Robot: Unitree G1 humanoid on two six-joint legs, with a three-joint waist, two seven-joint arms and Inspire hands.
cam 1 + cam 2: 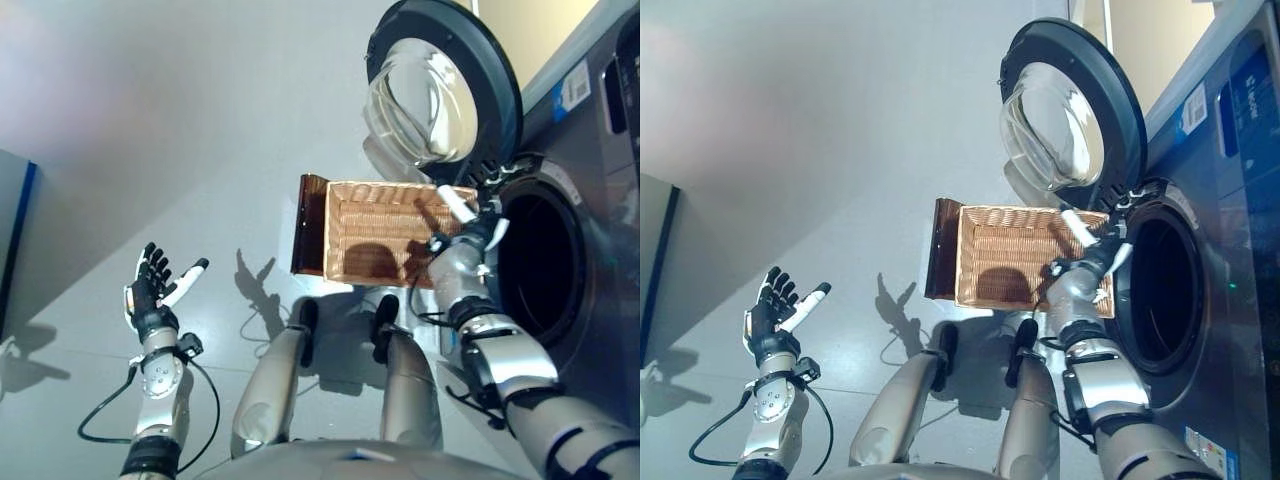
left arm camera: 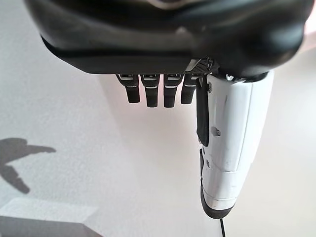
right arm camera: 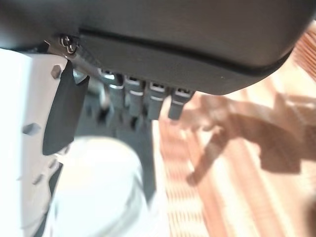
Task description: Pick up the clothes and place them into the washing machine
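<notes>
Washer (image 1: pixel 1230 240) fills my right side, dark grey front-loader, drum mouth (image 1: pixel 1162 290) black inside, can't see any clothes in it. Round door (image 1: pixel 1070 110) swung wide, clear glass bowl in a dark ring. Wicker basket (image 1: pixel 1010 260) sits raised off the floor just beside the drum opening, tan weave, brown liner flap hanging off its left end; looks empty from here, no clothes visible in any view. My right hand (image 1: pixel 468 215) is over the basket's right rim, by the drum mouth, fingers straight, holding nothing. My left hand (image 1: pixel 152 290) is well apart at lower left over the grey floor (image 1: pixel 150 120), palm inward, fingers spread, empty.
</notes>
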